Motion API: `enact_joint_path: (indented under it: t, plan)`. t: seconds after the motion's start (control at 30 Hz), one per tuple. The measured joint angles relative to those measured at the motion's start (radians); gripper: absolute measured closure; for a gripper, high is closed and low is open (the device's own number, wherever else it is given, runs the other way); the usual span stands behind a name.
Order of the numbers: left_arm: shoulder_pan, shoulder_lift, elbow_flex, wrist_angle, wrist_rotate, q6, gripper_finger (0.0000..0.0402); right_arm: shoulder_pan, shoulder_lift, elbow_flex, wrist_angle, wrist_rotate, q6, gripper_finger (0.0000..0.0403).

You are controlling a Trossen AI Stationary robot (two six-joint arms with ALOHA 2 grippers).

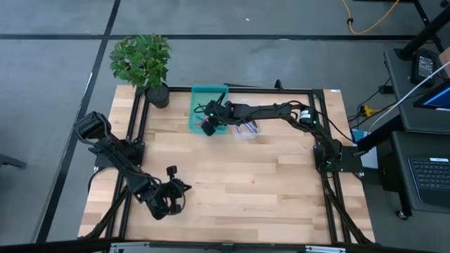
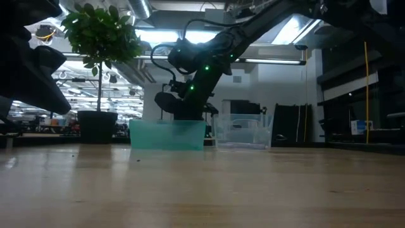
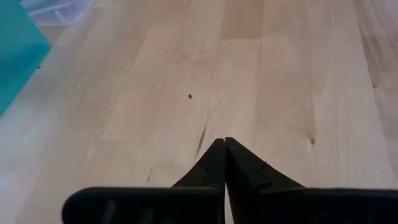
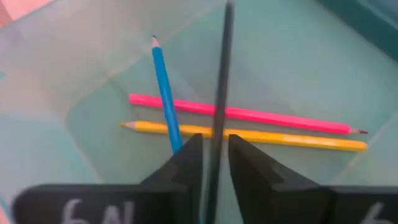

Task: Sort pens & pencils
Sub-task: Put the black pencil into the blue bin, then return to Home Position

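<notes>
My right gripper [image 4: 216, 146] hangs over the teal tray [image 1: 209, 95] at the table's far middle, pointing down into it. A dark pencil [image 4: 222, 74] stands on end between its slightly parted fingers. On the tray's floor [image 4: 298, 62] a pink pencil [image 4: 249, 115] and a yellow one [image 4: 267, 137] lie side by side. A blue pencil [image 4: 165, 93] lies slanted across them. My left gripper [image 3: 221, 142] is shut with nothing in it, above bare wood near the table's front left [image 1: 171, 172]. My right gripper has one finger [image 4: 189, 162] on each side of the dark pencil's shaft [image 4: 217, 124], coming from above at a slant. A thin gap shows on both sides of the shaft. I cannot tell whether either finger touches it.
A clear tray [image 1: 247, 130] stands right beside the teal one, toward the table's right. A potted plant [image 1: 140, 60] stands at the far left corner. A black frame rail [image 1: 137, 133] runs along the table's left side, and bare wood [image 1: 267, 190] fills the middle and front.
</notes>
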Motion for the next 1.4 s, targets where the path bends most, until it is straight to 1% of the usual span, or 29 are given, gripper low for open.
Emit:
enact_joint_path:
  t: [0.1, 0.2, 0.27, 0.33, 0.4, 0.5, 0.53, 0.6, 0.67, 0.7, 0.77, 0.8, 0.83, 0.9, 0.97, 1.03, 1.1, 1.2, 1.3, 1.33, 1.4]
  plan:
    - [-0.006, 0.0, 0.0, 0.0, -0.005, 0.002, 0.0401, 0.001, 0.003, 0.001, 0.002, 0.003, -0.006, 0.03]
    - [-0.007, 0.0, 0.0, -0.001, -0.056, 0.018, 0.0401, 0.0, 0.001, 0.001, 0.005, 0.001, -0.03, 0.0281]
    - [-0.007, 0.0, 0.0, -0.002, -0.099, 0.022, 0.0401, 0.001, -0.004, 0.006, -0.006, -0.009, -0.035, 0.0274]
    - [-0.006, 0.0, 0.0, -0.002, -0.131, 0.022, 0.0401, 0.005, -0.015, 0.032, -0.038, -0.033, -0.079, 0.027]
    - [-0.007, 0.0, 0.007, -0.004, -0.119, 0.048, 0.0401, 0.016, -0.03, 0.074, -0.047, -0.065, -0.141, 0.0269]
    - [-0.012, -0.016, 0.043, -0.005, -0.072, 0.175, 0.0401, 0.056, -0.057, 0.143, -0.129, -0.081, -0.237, 0.0272]
    - [-0.012, -0.022, 0.063, -0.002, -0.063, 0.222, 0.0401, 0.072, -0.066, 0.159, -0.159, -0.069, -0.265, 0.0273]
    - [-0.013, -0.033, 0.11, 0.001, -0.041, 0.371, 0.0401, 0.101, -0.095, 0.171, -0.168, -0.032, -0.314, 0.0273]
    - [-0.011, -0.048, 0.15, 0.014, -0.042, 0.529, 0.0401, 0.122, -0.142, 0.17, -0.17, -0.022, -0.351, 0.0273]
    - [-0.006, -0.059, 0.165, 0.03, -0.047, 0.605, 0.0401, 0.126, -0.172, 0.162, -0.172, -0.047, -0.364, 0.0273]
    - [0.016, -0.099, 0.177, 0.05, -0.052, 0.723, 0.0401, 0.13, -0.236, 0.152, -0.194, -0.131, -0.383, 0.0273]
    - [0.032, -0.128, 0.177, 0.05, -0.046, 0.762, 0.0401, 0.134, -0.264, 0.141, -0.218, -0.173, -0.388, 0.0273]
    - [0.057, -0.16, 0.177, 0.058, -0.017, 0.785, 0.0401, 0.139, -0.295, 0.126, -0.225, -0.206, -0.389, 0.0273]
    - [0.104, -0.236, 0.178, 0.062, 0.097, 0.827, 0.0401, 0.152, -0.365, 0.076, -0.239, -0.247, -0.394, 0.0273]
    - [0.155, -0.315, 0.177, 0.086, 0.247, 0.895, 0.0401, 0.173, -0.458, 0.008, -0.228, -0.255, -0.411, 0.0273]
    - [0.204, -0.39, 0.162, 0.174, 0.405, 0.995, 0.0401, 0.198, -0.572, -0.086, -0.168, -0.256, -0.415, 0.0273]
    - [0.244, -0.469, 0.133, 0.239, 0.526, 1.091, 0.0401, 0.232, -0.695, -0.207, -0.097, -0.256, -0.426, 0.0273]
    - [0.29, -0.589, 0.056, 0.289, 0.573, 1.112, 0.0401, 0.288, -0.904, -0.419, 0.023, -0.239, -0.444, 0.0273]
    - [0.307, -0.699, -0.067, 0.309, 0.575, 1.052, 0.0401, 0.346, -1.134, -0.645, 0.144, -0.247, -0.457, 0.0273]
    - [0.304, -0.736, -0.122, 0.337, 0.577, 1.037, 0.0401, 0.368, -1.205, -0.719, 0.182, -0.248, -0.458, 0.0273]
    - [0.293, -0.804, -0.228, 0.446, 0.578, 1.039, 0.0401, 0.409, -1.341, -0.847, 0.236, -0.248, -0.465, 0.0273]
